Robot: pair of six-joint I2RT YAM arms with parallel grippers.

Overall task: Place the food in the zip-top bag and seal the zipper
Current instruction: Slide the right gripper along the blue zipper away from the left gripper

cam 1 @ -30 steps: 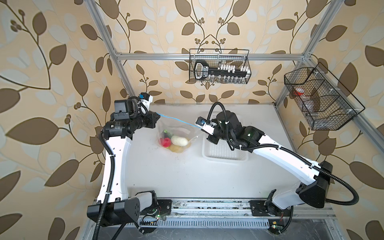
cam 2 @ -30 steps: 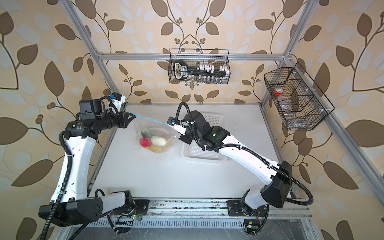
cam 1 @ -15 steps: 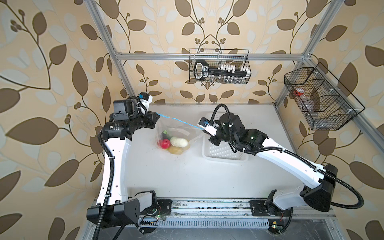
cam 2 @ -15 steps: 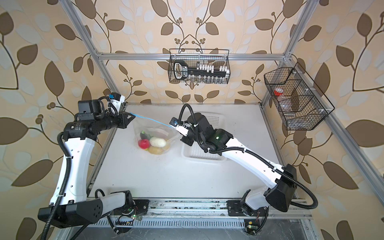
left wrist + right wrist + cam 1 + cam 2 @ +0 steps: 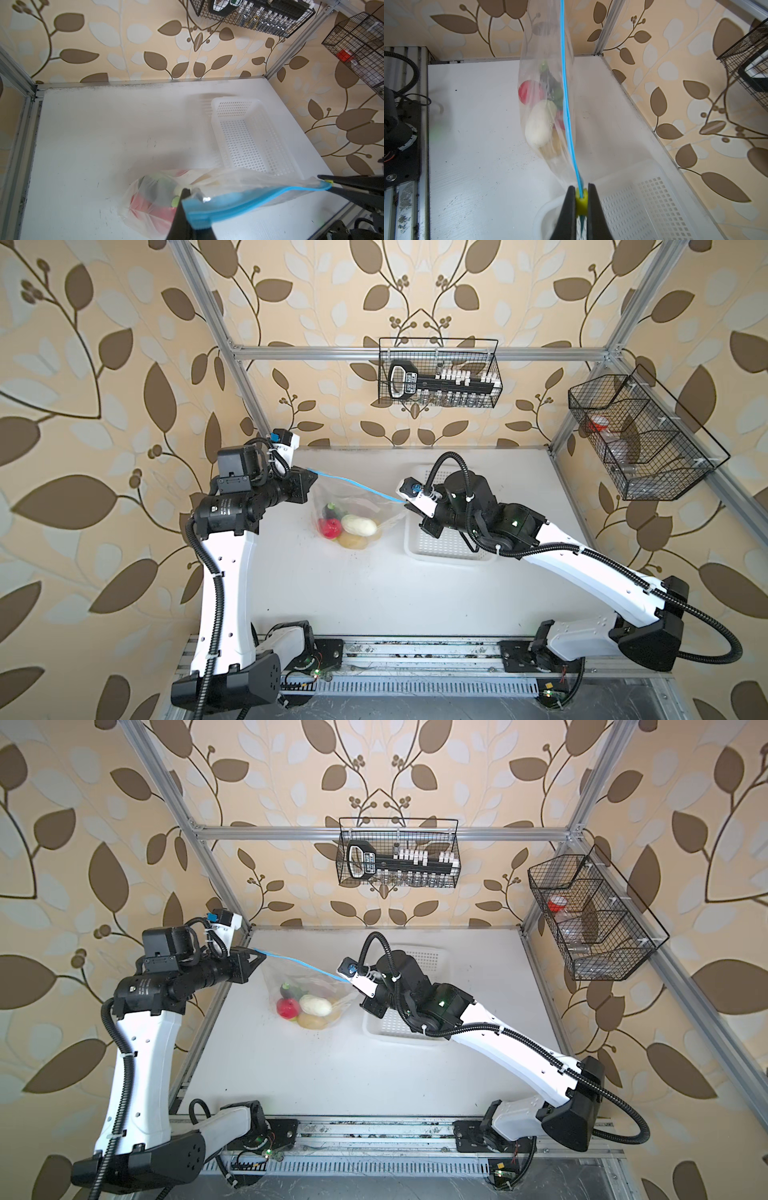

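All visible food [image 5: 347, 526] is inside the zip-top bag [image 5: 370, 506], which hangs just beside the white basket [image 5: 449, 549]. The left gripper [image 5: 313, 480] has its jaws clamped on the zipper [image 5: 353, 485] end away from the basket. The right gripper [image 5: 581, 192] has its jaws clamped on the yellow slider [image 5: 581, 202] at the basket's rim. Sealing looks essentially finished, and only letting go seems left.

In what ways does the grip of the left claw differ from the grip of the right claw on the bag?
The left claw pinches the plain end of the blue zipper; the right claw pinches its yellow slider at the opposite end. The right claw hangs over the white basket corner; the left claw hangs near the table left edge. Both are shut and hold the bag stretched between them.
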